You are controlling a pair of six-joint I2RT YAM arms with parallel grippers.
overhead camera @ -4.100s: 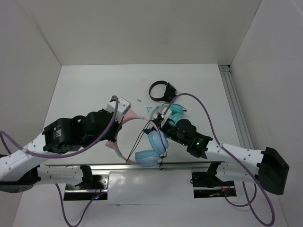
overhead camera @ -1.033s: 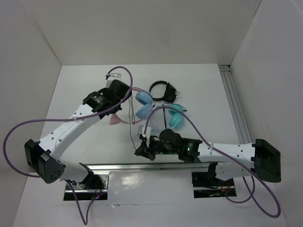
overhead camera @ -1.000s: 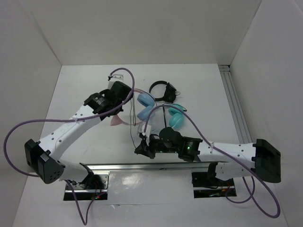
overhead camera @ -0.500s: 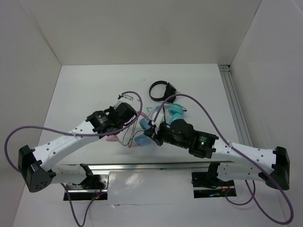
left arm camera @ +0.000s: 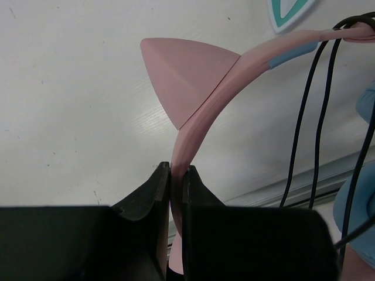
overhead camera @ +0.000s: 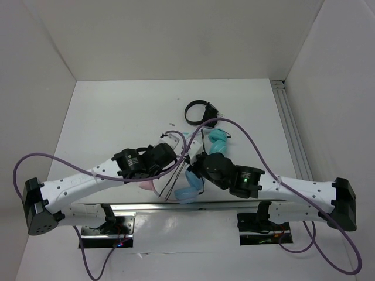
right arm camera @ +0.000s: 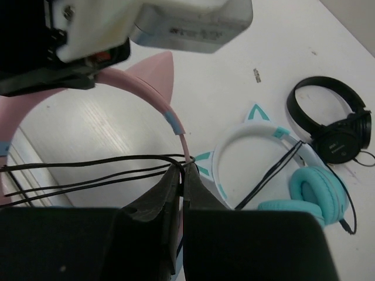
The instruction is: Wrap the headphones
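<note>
okay, the left pincer (left arm camera: 177, 171) was clamped shut on the pink band of the headphones (overhead camera: 190, 186), just below the cat ear (left arm camera: 187, 82). the right pincer (right arm camera: 181, 175) was pinched tight too, right where the black cable (left arm camera: 302, 117) strands met the band's end. the headphones hung between both arms, near the front edge of the tabletop (overhead camera: 111, 111), with the teal pair (right arm camera: 307, 196) beyond.

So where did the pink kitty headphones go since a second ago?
The left gripper, shut on the pink headband, pulled the headphones from the far middle of the table back toward the near edge. The right gripper, pinching the black cable, shifted over beside the headband. The black headphones and the teal headphones stayed put.
</note>
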